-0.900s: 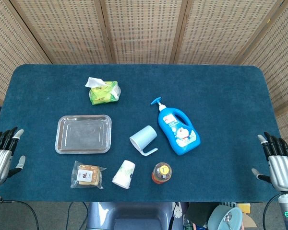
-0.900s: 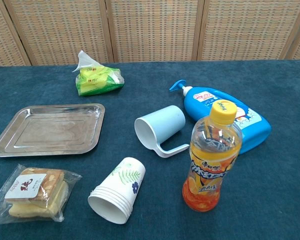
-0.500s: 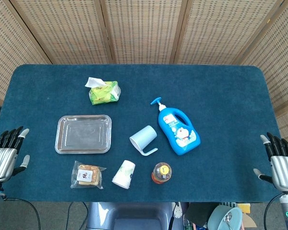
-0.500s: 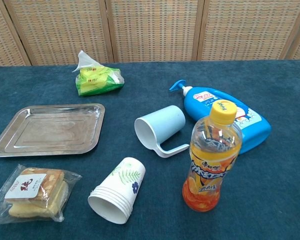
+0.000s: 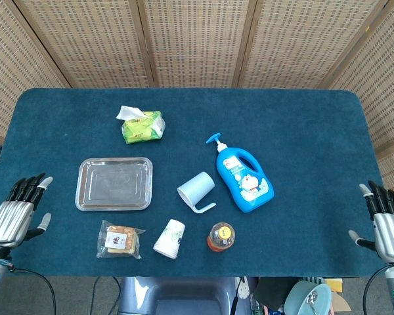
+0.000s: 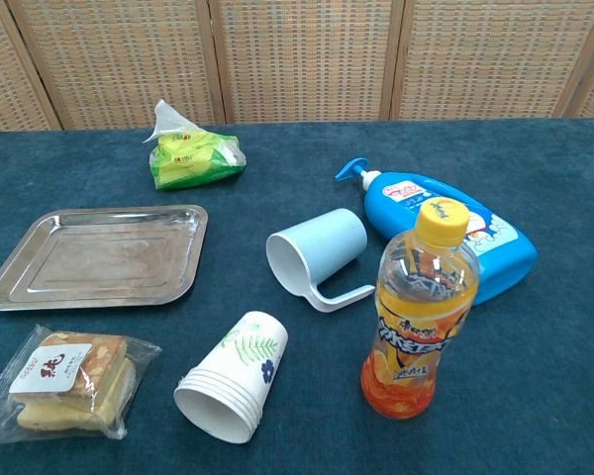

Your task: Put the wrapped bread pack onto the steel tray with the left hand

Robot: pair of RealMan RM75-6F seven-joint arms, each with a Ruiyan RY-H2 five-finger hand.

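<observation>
The wrapped bread pack (image 5: 120,240) (image 6: 67,382) lies flat near the table's front edge, just in front of the empty steel tray (image 5: 113,184) (image 6: 99,255). My left hand (image 5: 18,211) hovers at the table's left edge, fingers spread and holding nothing, well to the left of the bread. At the right edge my right hand (image 5: 383,222) is open too, with nothing in it. Neither hand shows in the chest view.
A stack of paper cups (image 5: 170,238) lies on its side right of the bread. A light blue mug (image 5: 196,191), an orange drink bottle (image 5: 221,237), a blue pump bottle (image 5: 243,178) and a green tissue pack (image 5: 142,125) are spread over the blue table (image 5: 295,131).
My left hand has moved rightward toward the table and slightly down in the head view. My right hand has barely moved. The objects have stayed put.
</observation>
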